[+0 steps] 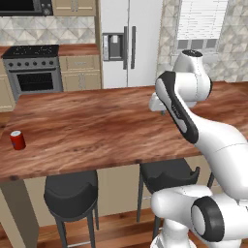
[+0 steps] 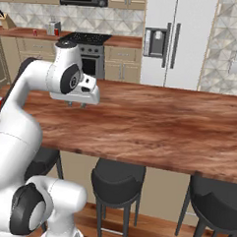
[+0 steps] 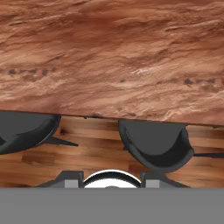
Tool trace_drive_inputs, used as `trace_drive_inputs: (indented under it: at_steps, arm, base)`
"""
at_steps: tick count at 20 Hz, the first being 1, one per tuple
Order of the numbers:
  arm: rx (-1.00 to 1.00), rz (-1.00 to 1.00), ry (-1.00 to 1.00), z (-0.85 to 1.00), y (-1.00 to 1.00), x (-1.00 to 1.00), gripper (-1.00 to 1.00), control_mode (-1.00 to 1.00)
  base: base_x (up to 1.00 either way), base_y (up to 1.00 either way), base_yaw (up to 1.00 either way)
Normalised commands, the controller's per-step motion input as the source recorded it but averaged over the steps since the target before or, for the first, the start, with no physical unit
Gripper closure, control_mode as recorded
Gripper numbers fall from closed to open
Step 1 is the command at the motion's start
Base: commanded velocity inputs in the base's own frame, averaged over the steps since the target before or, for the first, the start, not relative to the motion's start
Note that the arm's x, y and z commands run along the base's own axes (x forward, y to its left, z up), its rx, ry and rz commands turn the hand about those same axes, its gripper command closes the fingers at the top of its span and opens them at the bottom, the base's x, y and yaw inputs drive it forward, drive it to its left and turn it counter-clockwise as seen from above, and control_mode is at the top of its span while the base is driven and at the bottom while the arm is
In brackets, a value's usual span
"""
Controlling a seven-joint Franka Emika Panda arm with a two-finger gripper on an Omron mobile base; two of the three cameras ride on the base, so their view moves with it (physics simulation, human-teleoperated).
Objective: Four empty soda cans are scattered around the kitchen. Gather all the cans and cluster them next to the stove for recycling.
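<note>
Gripper [image 2: 75, 105] hangs over the island [image 1: 97, 126], near its middle, fingers apart, nothing between them. One red can [image 1: 17, 140] stands upright on the island, at its left end near the front edge. Stove [image 1: 33, 68] sits against the back wall, beyond the island's left end. Two small red cans [image 2: 35, 32] on the back counter, left of the stove.

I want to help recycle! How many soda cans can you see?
3. One red soda can stands on the island, at its left end. Two more sit on the back counter left of the stove: left can, right can. A fourth may be hidden.
</note>
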Motion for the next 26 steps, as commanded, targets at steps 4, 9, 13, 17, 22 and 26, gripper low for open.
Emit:
trace_drive_inputs:
  at_steps: [4, 9, 13, 17, 22, 26]
  arm:
    - [-0.02, 0.0, -0.06, 0.0, 0.01, -0.22, -1.0, -1.0]
    - [-0.01, 0.0, -0.02, -0.02, 0.0, -0.29, -1.0, -1.0]
    - [-0.05, 0.0, -0.09, -0.04, 0.01, -0.36, -1.0, -1.0]
    - [-0.12, 0.0, -0.12, -0.12, 0.12, -0.3, -1.0, -1.0]
    - [-0.01, 0.0, -0.03, -0.41, 0.0, -0.08, -1.0, -1.0]
    - [0.0, 0.0, 0.0, -0.27, -0.01, 0.0, -1.0, -1.0]
  base:
    - [0.0, 0.0, 0.0]
    - [0.0, 0.0, 0.0]
    - [0.0, 0.0, 0.0]
    - [0.0, 0.0, 0.0]
    - [0.0, 0.0, 0.0]
    - [0.0, 0.0, 0.0]
